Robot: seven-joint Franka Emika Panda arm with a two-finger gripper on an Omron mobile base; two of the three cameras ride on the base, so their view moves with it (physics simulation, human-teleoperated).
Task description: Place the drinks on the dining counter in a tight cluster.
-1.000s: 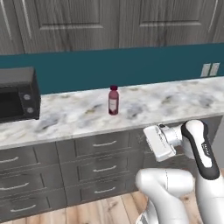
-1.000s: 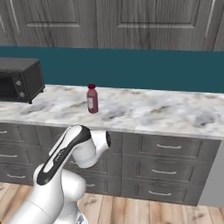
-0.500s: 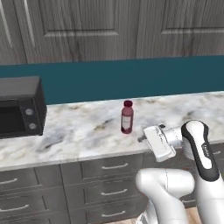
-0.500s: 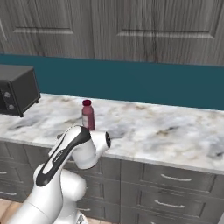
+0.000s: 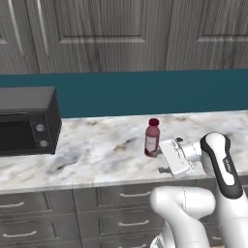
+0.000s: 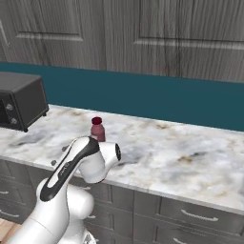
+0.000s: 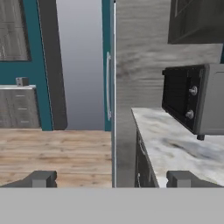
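Pink-red juice bottle [image 5: 152,137] stands upright on the marble counter [image 5: 97,155] under the teal backsplash [image 5: 145,92], near the front edge, well right of the dark toaster oven [image 5: 26,121]. That is not the dining counter, so the drink has yet to travel. The arm is folded in front of the drawers [image 5: 58,208], its hand turned sideways just right of the bottle, likely tucked for driving rather than reaching. The gripper [image 7: 111,179] is wide open and holds nothing; its 2 fingertips [image 7: 41,178] frame the wood floor and the counter's end, with the oven [image 7: 197,103] ahead. Judging from this, the pickup is next: the hand must swing round to face the 1 bottle in reach.
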